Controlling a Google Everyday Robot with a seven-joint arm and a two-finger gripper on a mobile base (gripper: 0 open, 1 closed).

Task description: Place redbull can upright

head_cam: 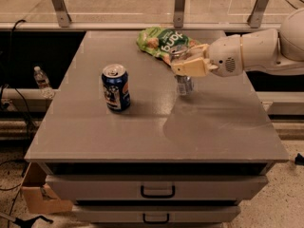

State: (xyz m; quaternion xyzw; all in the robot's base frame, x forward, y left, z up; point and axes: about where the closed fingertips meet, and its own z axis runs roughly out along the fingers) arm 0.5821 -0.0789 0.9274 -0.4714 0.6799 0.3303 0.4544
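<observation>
The redbull can (184, 85) is a slim silver can held just above the grey table (156, 127), right of centre and just in front of the chip bag. My gripper (186, 66) comes in from the right on a white arm and is around the can's upper part, hiding part of it. The fingers (190, 69) look closed on the can. The can's bottom seems to be just above the table top.
A wider dark-blue can (115, 87) stands upright at the left middle of the table. A green chip bag (164, 42) lies at the back, behind the gripper. A small water bottle (42, 80) sits on the ledge left of the table. Drawers are below the front edge.
</observation>
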